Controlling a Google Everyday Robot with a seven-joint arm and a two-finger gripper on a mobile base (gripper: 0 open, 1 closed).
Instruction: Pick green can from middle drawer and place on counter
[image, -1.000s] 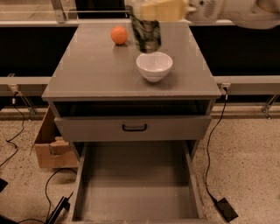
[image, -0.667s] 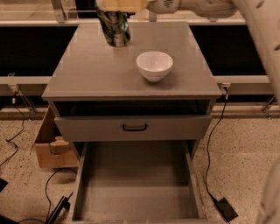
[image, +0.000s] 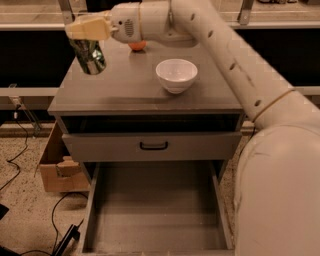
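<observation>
My gripper (image: 86, 40) is shut on the green can (image: 90, 57) and grips it from the side with its yellowish fingers (image: 85, 27). The can hangs a little tilted over the back left part of the counter (image: 130, 90), close to its left edge. Its base does not touch the top. The middle drawer (image: 155, 215) stands pulled out below, its grey floor bare. My arm reaches in from the right across the counter.
A white bowl (image: 176, 75) stands on the counter right of centre. An orange fruit (image: 137, 46) lies at the back, partly behind my wrist. A shut drawer front with a black handle (image: 153, 146) sits above the open drawer. A cardboard box (image: 56, 167) and cables lie left.
My gripper has carried the green can leftwards, from the back middle of the counter to near its left edge. The bowl and the drawers have not moved.
</observation>
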